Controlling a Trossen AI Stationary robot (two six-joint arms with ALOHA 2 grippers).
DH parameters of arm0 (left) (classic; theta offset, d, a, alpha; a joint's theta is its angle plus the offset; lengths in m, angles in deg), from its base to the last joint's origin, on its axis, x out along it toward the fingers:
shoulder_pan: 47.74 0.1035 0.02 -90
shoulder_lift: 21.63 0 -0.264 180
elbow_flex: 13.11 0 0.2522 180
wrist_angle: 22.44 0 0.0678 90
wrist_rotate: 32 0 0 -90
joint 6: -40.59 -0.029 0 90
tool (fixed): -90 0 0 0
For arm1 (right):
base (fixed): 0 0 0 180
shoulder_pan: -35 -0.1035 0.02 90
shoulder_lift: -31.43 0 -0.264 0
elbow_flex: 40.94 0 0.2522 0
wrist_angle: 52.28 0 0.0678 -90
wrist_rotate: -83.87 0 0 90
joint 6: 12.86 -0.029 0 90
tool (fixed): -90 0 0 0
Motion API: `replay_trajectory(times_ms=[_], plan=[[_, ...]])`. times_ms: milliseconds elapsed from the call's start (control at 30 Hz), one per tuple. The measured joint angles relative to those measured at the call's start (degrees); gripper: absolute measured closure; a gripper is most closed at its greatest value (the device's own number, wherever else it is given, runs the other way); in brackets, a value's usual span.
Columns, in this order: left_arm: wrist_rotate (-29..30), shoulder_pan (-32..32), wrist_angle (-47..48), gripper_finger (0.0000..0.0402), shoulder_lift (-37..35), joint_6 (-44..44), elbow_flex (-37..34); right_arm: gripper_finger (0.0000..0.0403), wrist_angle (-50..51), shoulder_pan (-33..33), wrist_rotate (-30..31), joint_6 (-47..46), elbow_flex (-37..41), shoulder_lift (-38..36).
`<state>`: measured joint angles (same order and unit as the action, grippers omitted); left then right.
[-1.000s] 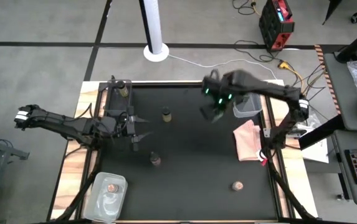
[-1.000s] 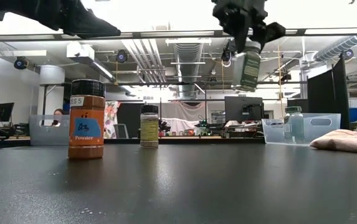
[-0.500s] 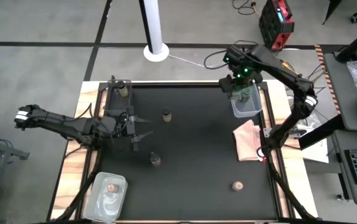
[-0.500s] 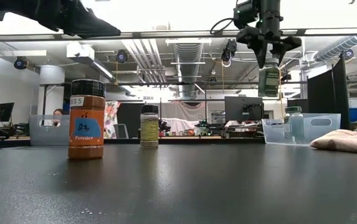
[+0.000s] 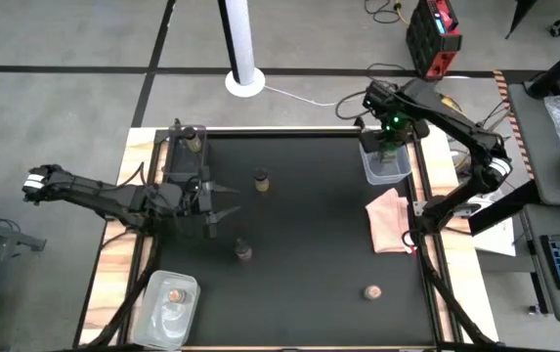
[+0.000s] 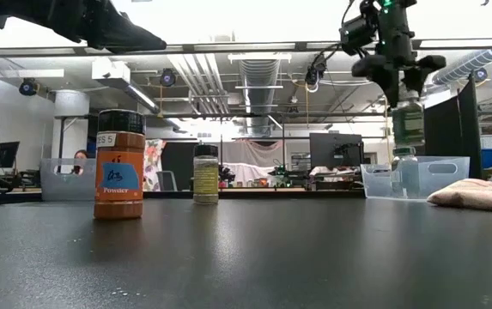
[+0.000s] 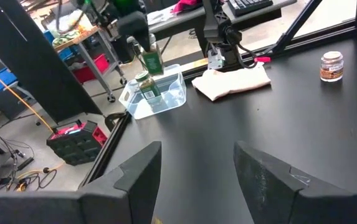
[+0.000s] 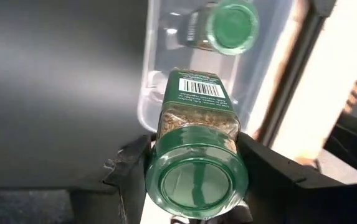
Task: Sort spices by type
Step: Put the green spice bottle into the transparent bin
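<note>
My right gripper point(image 5: 387, 137) is shut on a green-lidded spice jar point(image 6: 407, 120) above the clear tub point(image 5: 385, 168) at the table's far right. A second green-lidded jar point(image 8: 231, 25) stands inside that tub. My left gripper point(image 5: 223, 200) hovers open over the table's left middle, touching nothing. A dark-lidded jar with yellowish contents point(image 5: 261, 180) and a dark-lidded orange-brown jar point(image 5: 244, 251) stand upright on the mat. A pinkish-topped jar point(image 5: 371, 291) stands near the right front. My right gripper pinches the green-lidded jar between its two fingers point(image 8: 131, 171) at the upper body just below the lid point(image 8: 197, 134). The fingers come from above, pointing down. The jar hangs upright below them, lifted clear, with its base over the tub.
A pink cloth point(image 5: 390, 220) lies beside the tub, toward the table's near edge. A clear tub point(image 5: 167, 305) at the near left corner holds a pinkish-topped jar point(image 5: 174, 293). Another tub point(image 5: 190, 139) at the far left corner holds one jar. The black mat's middle is bare.
My right gripper has carried the green-lidded jar toward the table's far right edge, from over the mat to above the clear tub, and lowered it somewhat. The jar, tilted a second ago, now hangs upright.
</note>
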<state>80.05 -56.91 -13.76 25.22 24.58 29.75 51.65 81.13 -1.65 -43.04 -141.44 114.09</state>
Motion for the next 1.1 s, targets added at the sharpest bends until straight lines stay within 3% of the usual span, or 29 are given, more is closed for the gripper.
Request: replay_trajectory(times_ms=[100,500,1100], plan=[[0.0,0.0,0.0,0.0217,0.0,0.0,0.0,0.0202,-0.4,0.2,2.1,-0.4,2.5,-0.1],[0.0,0.0,0.0,0.0217,0.0,-1.8,0.1,0.0202,-7.8,2.7,1.0,1.9,10.8,-0.1],[0.0,0.0,-1.1,0.0217,0.0,-3.5,0.1,0.0202,-17.0,7.1,-9.4,7.9,18.0,0.0]])
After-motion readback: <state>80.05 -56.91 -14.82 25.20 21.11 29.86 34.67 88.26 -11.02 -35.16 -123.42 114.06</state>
